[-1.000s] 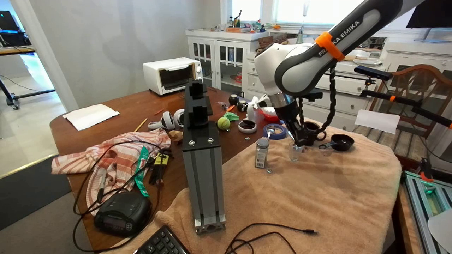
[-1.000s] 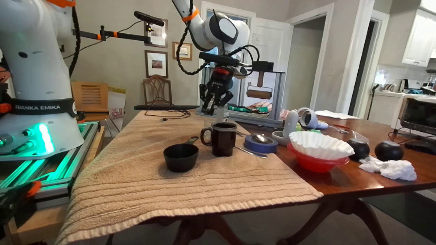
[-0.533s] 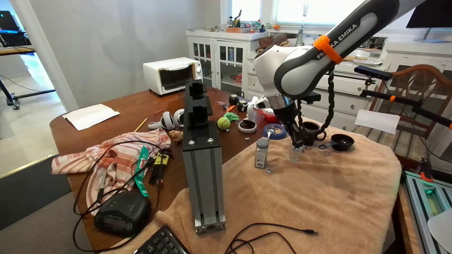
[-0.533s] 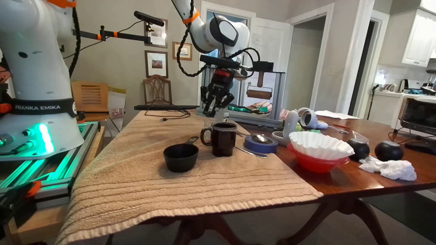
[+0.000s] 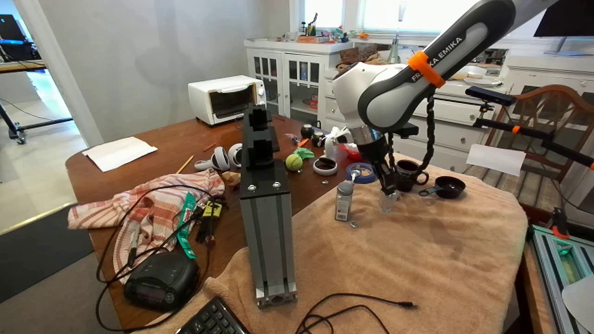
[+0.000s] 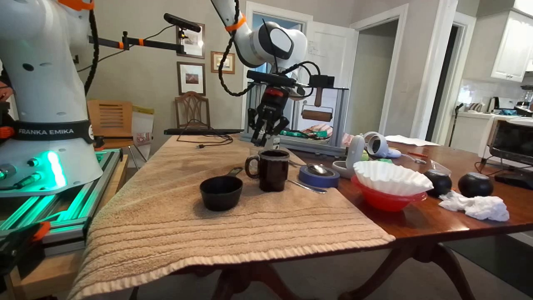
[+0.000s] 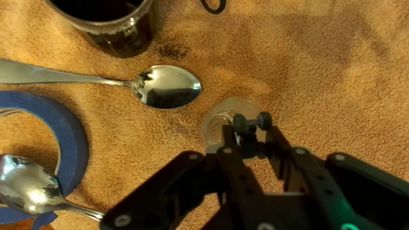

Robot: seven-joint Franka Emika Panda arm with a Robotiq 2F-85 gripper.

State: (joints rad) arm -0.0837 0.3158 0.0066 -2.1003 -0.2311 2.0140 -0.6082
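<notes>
Rough looped-pile cloth forms the towel point(image 7: 319, 105), ribbed near its edge; the table point(image 6: 437, 223) is wood with a glossy, varnish-like sheen. Both spoons point(image 7: 171, 86) are polished metal, mirror-bright. The mug point(image 7: 127, 36) appears glazed and glossy, the measuring cup point(image 6: 220, 193) black and matt. The clear cup point(image 7: 217, 123) is smooth and transparent; glass or plastic cannot be told. The tape roll point(image 7: 68, 131) has a dull, papery face. The gripper point(image 7: 250, 130) looks matt black; the wheeled piece point(image 7: 252, 122) in its grip has dull, rubbery-looking wheels. The filter point(image 6: 391, 177) is thin pleated paper, the bowl point(image 6: 389, 203) glossy translucent plastic, the grooved upright point(image 5: 267, 241) satin metal.
</notes>
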